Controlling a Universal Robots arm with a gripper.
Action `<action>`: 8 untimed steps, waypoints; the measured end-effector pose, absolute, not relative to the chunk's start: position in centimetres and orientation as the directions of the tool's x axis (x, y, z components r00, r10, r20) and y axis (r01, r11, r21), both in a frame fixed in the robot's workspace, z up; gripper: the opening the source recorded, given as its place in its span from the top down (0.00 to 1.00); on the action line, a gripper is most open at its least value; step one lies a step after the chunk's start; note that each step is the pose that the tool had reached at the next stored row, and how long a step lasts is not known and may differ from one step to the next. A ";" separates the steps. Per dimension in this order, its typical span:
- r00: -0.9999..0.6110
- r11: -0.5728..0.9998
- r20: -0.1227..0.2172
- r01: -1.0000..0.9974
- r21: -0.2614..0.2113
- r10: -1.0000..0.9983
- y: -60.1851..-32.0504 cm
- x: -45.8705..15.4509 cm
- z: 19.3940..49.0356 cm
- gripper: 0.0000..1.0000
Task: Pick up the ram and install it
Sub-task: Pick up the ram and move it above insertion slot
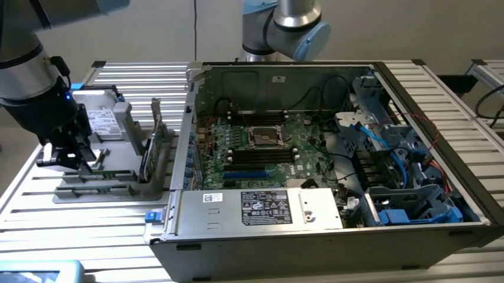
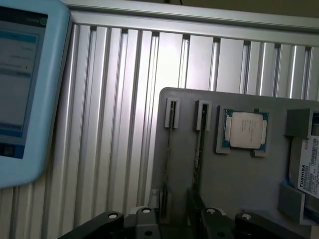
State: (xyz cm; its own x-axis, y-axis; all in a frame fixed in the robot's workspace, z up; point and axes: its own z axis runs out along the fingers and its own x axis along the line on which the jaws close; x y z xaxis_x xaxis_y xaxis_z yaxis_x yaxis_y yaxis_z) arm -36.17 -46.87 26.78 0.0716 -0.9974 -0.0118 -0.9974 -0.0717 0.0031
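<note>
Two ram sticks stand on edge in the slots of a grey holder tray (image 2: 239,184); one ram stick (image 2: 168,159) and the other (image 2: 199,152) show as thin dark lines in the wrist view. In the exterior view a ram stick (image 1: 108,174) is a green strip on the tray (image 1: 87,194). My gripper (image 1: 72,164) hangs low over that tray at the exterior view's left. It is open, and its dark fingers (image 2: 149,221) stand at the near ends of the sticks without holding anything. The gripper (image 2: 174,221) sits closest to the first stick.
An open computer case (image 1: 441,200) fills the exterior view's right, with its motherboard (image 1: 260,147) and black memory slots (image 1: 264,155) exposed. The tray also carries a processor chip (image 2: 244,130), a silver hard drive (image 2: 306,172) and an upright green card (image 1: 150,150). A pale blue pendant (image 2: 30,99) lies beside it.
</note>
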 end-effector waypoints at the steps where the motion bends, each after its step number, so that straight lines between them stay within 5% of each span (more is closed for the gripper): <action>1: 0.072 -0.072 -0.012 -0.997 0.003 -0.997 -46.9 -36.2 26.8 0.64; 8: 0.072 -0.072 -0.011 -0.997 -0.006 -0.997 -46.9 -36.3 26.6 0.64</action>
